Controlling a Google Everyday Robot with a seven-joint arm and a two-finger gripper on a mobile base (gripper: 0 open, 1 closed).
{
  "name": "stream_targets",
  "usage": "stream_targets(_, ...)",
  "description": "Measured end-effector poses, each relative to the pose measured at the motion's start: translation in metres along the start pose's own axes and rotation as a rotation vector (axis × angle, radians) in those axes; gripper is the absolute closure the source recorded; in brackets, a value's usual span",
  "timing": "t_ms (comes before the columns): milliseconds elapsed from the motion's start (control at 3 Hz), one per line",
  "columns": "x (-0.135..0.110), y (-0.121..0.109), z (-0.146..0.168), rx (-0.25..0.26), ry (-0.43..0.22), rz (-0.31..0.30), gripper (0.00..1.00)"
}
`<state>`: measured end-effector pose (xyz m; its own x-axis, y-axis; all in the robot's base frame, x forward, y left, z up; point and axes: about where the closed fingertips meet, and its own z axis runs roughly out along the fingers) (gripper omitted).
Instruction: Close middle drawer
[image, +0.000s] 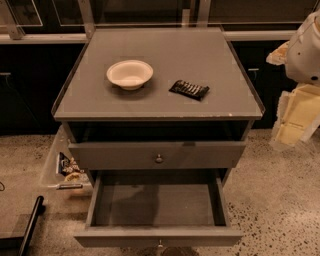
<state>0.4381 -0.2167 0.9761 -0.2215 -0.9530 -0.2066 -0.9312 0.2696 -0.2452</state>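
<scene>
The middle drawer (157, 202) of the dark-grey cabinet is pulled far out toward me. Its bare grey inside is empty, and its low front panel (157, 236) sits at the bottom edge of the view with a small knob (160, 244) at centre. The top drawer (157, 154), with a round knob (159, 159), stands slightly out above it. My gripper (295, 117) hangs at the right edge under the white arm (306, 50), to the right of the cabinet and well above and apart from the middle drawer.
A white bowl (129, 73) and a dark snack packet (189, 89) lie on the cabinet top (210, 55). A clear bin with small items (62, 167) sits on the speckled floor at the left. A black bar (31, 220) lies at the bottom left. Dark cabinets stand behind.
</scene>
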Motion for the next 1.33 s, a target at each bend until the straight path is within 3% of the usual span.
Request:
stream_targets(667, 0.006, 0.013, 0.016, -0.014, -0.014, -0.006, 0.00)
stream_targets(1333, 0.038, 0.070, 0.094, -0.091, -0.113, 0.011, 0.00)
